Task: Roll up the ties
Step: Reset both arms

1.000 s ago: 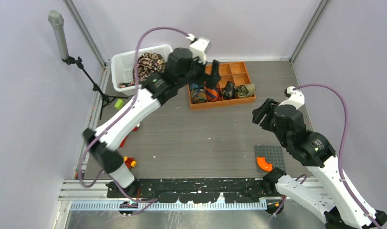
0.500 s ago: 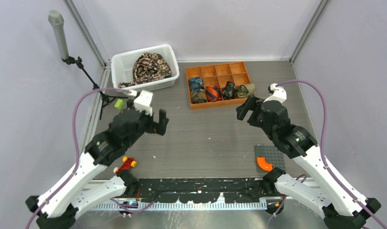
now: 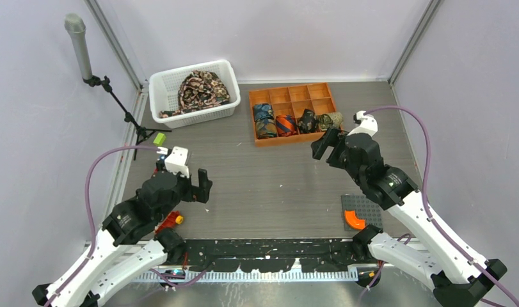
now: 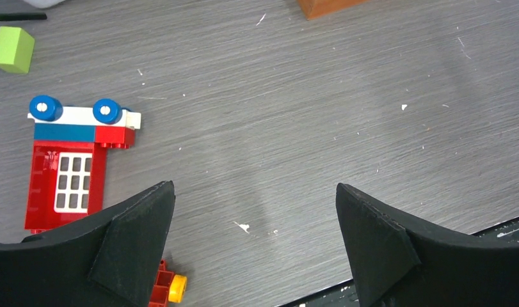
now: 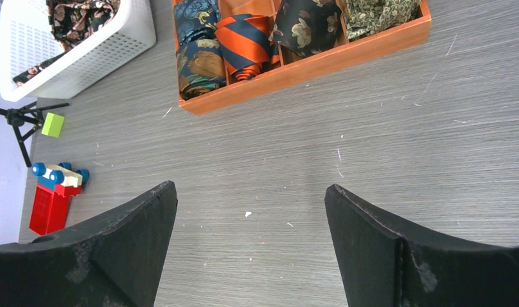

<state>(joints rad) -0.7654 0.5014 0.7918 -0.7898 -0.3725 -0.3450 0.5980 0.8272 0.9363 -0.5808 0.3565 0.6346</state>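
Several rolled ties point(image 3: 296, 121) sit in the front row of an orange compartment tray point(image 3: 288, 141): blue, orange-red point(image 5: 244, 41), black floral point(image 5: 304, 25) and olive point(image 5: 378, 13). A heap of loose dark floral ties point(image 3: 202, 88) fills the white basket point(image 3: 192, 69). My left gripper point(image 3: 196, 185) hangs open over bare table at the near left, far from any tie; nothing is between its fingers point(image 4: 255, 192). My right gripper point(image 3: 327, 144) stands open just in front of the tray's right end, holding nothing point(image 5: 250, 192).
A red toy brick vehicle point(image 4: 68, 173) lies by my left fingers. A green block point(image 3: 159, 138) and a microphone stand point(image 3: 84, 57) are at the left edge. A grey baseplate point(image 3: 365, 206) with an orange curved piece point(image 3: 354, 219) lies near right.
My left arm has swung back from the tray to the near left, staying open. My right gripper has moved up towards the tray and opened wider.
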